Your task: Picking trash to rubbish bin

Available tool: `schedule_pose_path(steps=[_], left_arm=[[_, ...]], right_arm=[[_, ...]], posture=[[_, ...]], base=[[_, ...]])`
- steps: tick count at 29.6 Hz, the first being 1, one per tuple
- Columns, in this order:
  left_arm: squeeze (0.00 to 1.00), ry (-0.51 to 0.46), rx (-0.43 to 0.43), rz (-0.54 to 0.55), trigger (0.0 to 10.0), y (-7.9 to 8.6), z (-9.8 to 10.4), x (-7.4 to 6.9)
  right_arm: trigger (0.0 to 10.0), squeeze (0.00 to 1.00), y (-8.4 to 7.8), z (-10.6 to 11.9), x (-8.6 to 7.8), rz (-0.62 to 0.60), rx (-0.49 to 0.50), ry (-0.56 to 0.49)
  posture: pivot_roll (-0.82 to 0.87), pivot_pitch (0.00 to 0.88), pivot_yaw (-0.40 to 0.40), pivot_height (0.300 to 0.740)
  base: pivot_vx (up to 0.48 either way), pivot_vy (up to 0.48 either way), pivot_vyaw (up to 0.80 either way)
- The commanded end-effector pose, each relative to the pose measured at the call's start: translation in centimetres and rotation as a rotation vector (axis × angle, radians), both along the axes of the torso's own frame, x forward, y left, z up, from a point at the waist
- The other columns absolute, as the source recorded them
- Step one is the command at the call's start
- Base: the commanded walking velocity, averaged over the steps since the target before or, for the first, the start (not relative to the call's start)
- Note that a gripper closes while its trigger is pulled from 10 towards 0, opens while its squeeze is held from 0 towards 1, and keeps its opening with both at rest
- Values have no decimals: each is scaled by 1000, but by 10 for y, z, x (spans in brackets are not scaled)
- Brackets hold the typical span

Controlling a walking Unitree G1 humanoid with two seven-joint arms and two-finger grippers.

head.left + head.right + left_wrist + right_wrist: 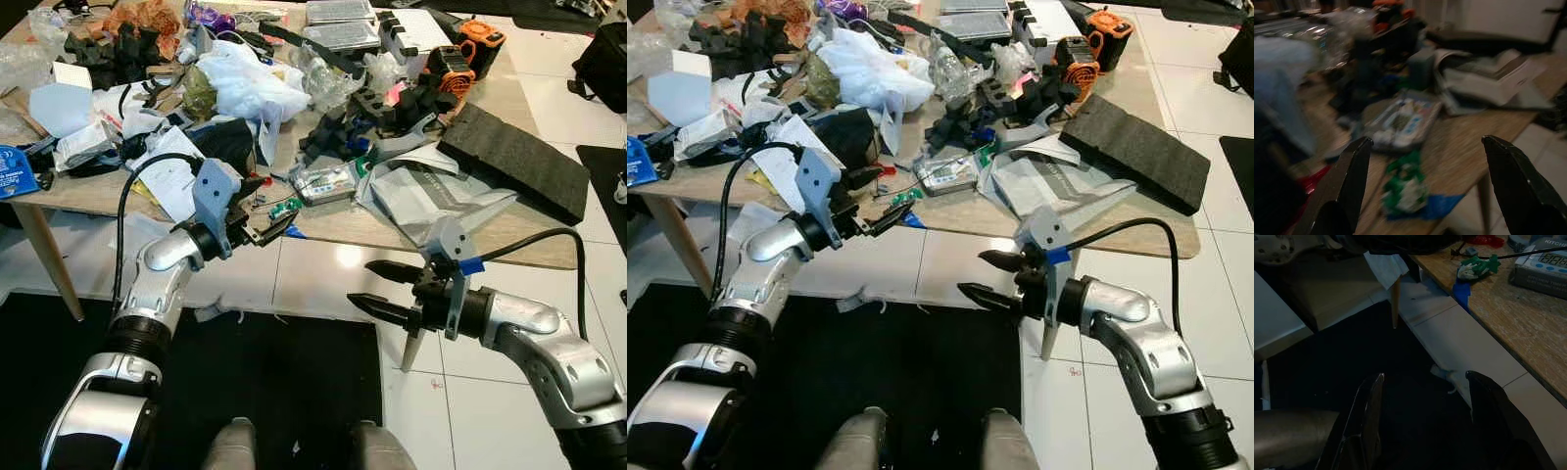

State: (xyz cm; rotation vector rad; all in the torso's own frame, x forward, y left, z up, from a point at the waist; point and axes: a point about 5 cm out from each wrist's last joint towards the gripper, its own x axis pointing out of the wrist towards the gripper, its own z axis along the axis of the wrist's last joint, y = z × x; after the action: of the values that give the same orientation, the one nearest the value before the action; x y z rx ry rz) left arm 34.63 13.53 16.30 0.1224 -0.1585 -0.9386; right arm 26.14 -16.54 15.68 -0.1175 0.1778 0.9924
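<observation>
A small green-and-white wrapper (285, 208) lies on a blue scrap at the front edge of the cluttered wooden table (323, 230). My left gripper (277, 226) is open and held level with that edge, its fingertips just short of the wrapper (1405, 188), nothing between them. My right gripper (361, 283) is open too, lower down and in front of the table, over the floor. From there the wrapper (1476, 267) is seen on the table edge well ahead of the open right gripper (1425, 376).
The table carries a boxed kitchen timer (326, 182), a white plastic bag (245, 83), a grey mailer bag (431, 191), a dark foam slab (514, 157) and orange tools (456, 64). A black mat (274, 392) and a white scrap (211, 313) lie on the floor.
</observation>
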Motion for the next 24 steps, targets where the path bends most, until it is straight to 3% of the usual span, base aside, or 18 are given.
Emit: schedule_pose_path(steps=[1, 11, 24], left_arm=[[0, 11, 9, -45, 10000, -6, -1, -2], [0, 45, 46, -42, 10000, -27, -14, -8], [0, 94, 77, 47, 10000, -25, -25, 0]], right_arm=[[10000, 0, -3, 1, -3, -7, -14, -7], [10000, 0, -4, 0, -1, -21, -20, -10], [10000, 0, -5, 3, -4, -40, -19, -21]], posture=[[-61, 172, 21, 740], [-69, 162, 27, 740], [-89, 183, 48, 740]], base=[[0, 0, 0], [0, 0, 0], [0, 0, 0]])
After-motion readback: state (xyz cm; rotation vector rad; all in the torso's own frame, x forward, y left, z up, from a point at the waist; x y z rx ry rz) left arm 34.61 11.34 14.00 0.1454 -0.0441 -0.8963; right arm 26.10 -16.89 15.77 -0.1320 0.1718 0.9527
